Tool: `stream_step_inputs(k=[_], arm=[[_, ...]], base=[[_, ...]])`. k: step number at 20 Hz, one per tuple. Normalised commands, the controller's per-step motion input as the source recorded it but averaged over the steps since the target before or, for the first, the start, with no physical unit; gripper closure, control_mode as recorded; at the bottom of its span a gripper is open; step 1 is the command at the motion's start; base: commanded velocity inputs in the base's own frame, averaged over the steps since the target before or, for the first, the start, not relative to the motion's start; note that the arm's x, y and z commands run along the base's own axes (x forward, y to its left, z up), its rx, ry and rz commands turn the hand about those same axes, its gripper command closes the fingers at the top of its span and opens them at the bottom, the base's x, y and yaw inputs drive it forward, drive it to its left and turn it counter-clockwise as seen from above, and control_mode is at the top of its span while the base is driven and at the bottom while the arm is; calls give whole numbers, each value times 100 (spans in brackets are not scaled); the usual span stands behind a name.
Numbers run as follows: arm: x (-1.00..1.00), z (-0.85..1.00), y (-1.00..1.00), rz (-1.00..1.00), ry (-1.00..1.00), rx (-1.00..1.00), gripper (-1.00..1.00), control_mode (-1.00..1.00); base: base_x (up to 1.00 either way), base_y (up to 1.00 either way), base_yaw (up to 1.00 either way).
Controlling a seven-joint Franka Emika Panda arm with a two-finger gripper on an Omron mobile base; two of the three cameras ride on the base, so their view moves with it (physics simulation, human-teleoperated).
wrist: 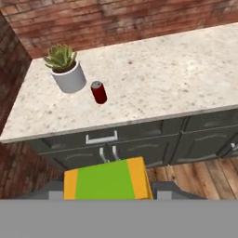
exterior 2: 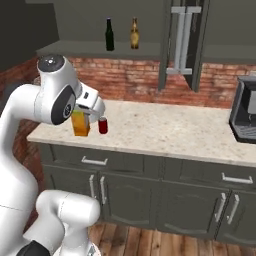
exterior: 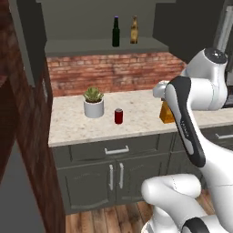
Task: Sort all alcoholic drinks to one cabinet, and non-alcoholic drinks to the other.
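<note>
Orange juice carton (wrist: 108,179), green top — clamped in gripper (wrist: 108,193) | red can (exterior: 119,116) — countertop (exterior: 141,119), beside potted succulent (exterior: 93,102) | two bottles (exterior: 124,31) — open cabinet shelf (exterior: 100,46)

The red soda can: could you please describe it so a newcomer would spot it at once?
Start at the pale speckled counter under the brick wall. Right of the potted succulent stands the red soda can, apart from the pot. It is the short, red, silver-topped cylinder, unlike the white pot or the orange carton.
</note>
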Motion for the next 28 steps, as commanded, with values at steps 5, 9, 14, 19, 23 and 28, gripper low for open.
stream_step_inputs(k=[5, 9, 14, 19, 23, 28], arm=[[0, 0, 0, 0, 0, 0, 100, 100], [0, 0, 0, 0, 0, 0, 100, 100], [0, 0, 0, 0, 0, 0, 100, 100], [0, 0, 0, 0, 0, 0, 100, 100], [0, 0, 0, 0, 0, 0, 100, 100], [0, 0, 0, 0, 0, 0, 100, 100]], base=[[-35, -89, -4], [-34, -100, 0], [-6, -100, 0], [17, -89, -1], [44, -54, -2], [86, -10, -5]])
